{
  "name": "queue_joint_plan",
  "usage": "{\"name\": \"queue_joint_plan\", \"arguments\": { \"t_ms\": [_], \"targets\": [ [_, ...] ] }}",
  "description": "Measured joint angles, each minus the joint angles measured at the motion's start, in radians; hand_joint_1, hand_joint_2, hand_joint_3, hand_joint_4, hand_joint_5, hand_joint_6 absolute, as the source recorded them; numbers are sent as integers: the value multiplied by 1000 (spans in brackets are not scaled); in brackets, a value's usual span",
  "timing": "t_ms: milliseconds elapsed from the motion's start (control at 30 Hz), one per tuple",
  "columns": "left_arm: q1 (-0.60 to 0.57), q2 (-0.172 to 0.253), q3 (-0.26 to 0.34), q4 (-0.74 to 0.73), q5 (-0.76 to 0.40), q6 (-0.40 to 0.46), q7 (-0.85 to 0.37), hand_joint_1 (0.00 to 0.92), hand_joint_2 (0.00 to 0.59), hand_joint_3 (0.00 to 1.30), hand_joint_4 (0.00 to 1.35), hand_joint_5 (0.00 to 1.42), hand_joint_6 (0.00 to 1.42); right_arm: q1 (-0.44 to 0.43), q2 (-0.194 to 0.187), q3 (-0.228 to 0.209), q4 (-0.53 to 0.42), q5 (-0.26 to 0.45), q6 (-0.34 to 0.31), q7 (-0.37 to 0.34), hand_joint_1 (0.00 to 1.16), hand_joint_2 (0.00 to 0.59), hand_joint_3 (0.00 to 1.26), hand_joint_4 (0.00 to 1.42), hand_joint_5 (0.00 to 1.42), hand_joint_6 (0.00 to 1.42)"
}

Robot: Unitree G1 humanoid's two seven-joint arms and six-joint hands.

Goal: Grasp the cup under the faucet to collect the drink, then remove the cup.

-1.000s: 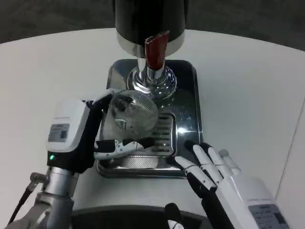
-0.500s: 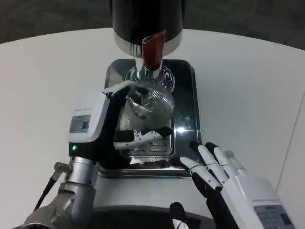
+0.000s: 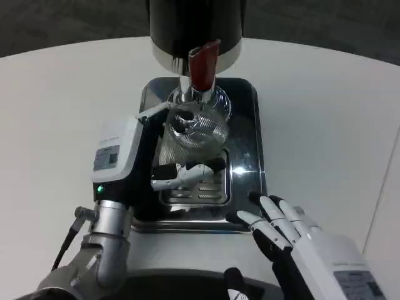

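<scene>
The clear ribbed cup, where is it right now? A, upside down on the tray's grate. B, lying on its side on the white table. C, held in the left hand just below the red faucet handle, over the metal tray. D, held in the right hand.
C: the left hand grips the cup upright under the faucet, above the tray.

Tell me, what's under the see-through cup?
Under the cup, held by the left hand, sits the shiny drip tray with its slotted grate. The cup and fingers hide the tray directly beneath.
</scene>
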Motion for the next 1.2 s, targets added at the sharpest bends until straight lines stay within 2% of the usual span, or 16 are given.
{"name": "queue_joint_plan", "arguments": {
  "t_ms": [67,200,333,533,667,900,1133,1200],
  "targets": [
    [0,0,-12,-4,0,-2,0,566,21,943,959,1160,1328,0,1,-1,0,2,3,1,462,505,228,64,57,101],
    [1,0,-22,-10,-5,-3,-1,524,24,810,776,1022,1165,1,1,-2,-1,10,6,9,462,505,228,64,76,130],
    [2,1,-22,-10,-27,0,-15,394,50,673,611,853,934,3,5,-6,-1,32,23,19,462,505,228,73,95,159],
    [16,14,-25,-14,-27,12,-19,322,61,427,347,736,808,3,5,-7,-1,43,33,27,462,505,228,74,107,207],
    [34,19,-26,-16,-28,22,-32,248,41,356,295,697,767,-4,5,-7,-1,51,36,37,455,492,228,74,111,223],
    [35,23,-26,-21,-28,26,-39,191,18,286,270,683,751,-7,6,-7,-1,65,42,43,434,501,237,74,122,248],
    [61,33,-17,-50,-38,8,-41,6,0,263,259,649,678,-7,6,-6,-1,65,42,43,429,501,237,80,122,251],
    [86,43,-3,-75,-60,-15,-48,0,1,247,249,630,625,-7,6,-6,-1,65,42,43,428,501,237,81,122,252]
  ]
}}
